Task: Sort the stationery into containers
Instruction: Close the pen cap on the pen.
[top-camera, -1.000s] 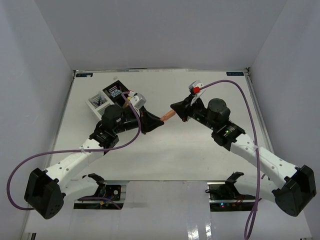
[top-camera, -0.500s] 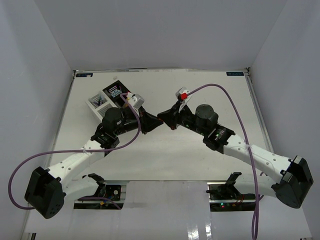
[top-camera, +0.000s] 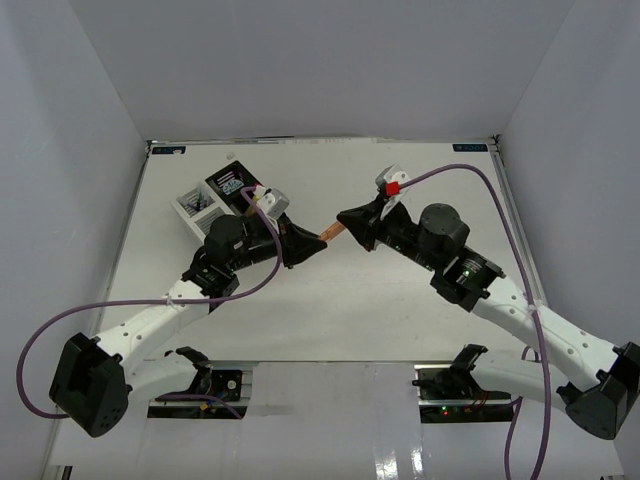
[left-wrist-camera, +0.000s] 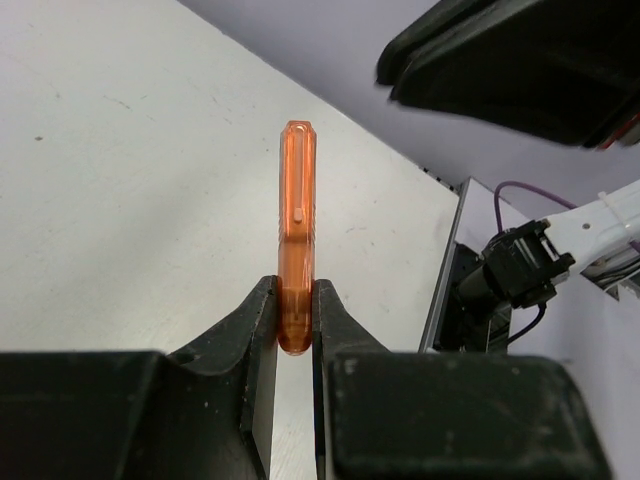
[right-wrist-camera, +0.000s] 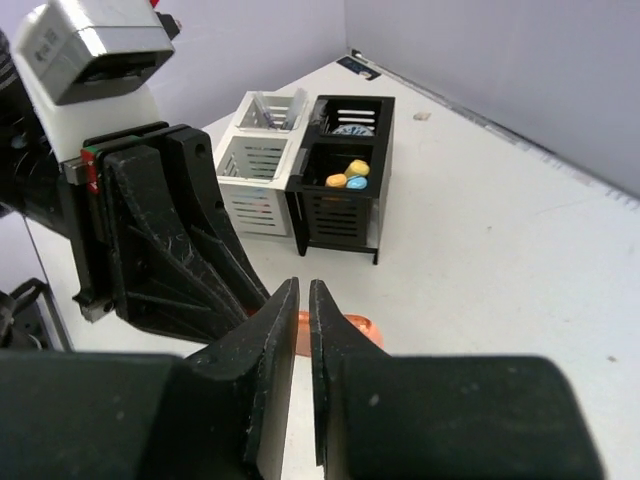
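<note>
Orange highlighter (left-wrist-camera: 297, 230) is clamped by one end between the left jaws, which are pressed narrow against its sides. The rest of its body, clip ridge facing the left wrist camera, sticks straight out past the fingertips. From above it shows as a short orange bar (top-camera: 334, 232) over the middle of the desk (top-camera: 400, 310), bridging the gap between the two arms' tips.

The right jaws are closed to a thin slit and hold nothing. They point at the highlighter's free end from close by, and I cannot tell whether they touch it. In the right wrist view a bit of orange (right-wrist-camera: 350, 328) shows just past those fingertips, with the dark left gripper body (right-wrist-camera: 170, 235) beside it.

The organiser cluster (top-camera: 213, 195) sits at the far left of the desk, behind the left arm. Its near black compartment (right-wrist-camera: 340, 205) holds yellow, orange and blue highlighter ends (right-wrist-camera: 352, 175). The far black compartment (right-wrist-camera: 375, 112) holds a round blue-white tub (right-wrist-camera: 352, 129). The two white compartments (right-wrist-camera: 255, 190) adjoin the black ones on the left; what is in them cannot be made out.
</note>
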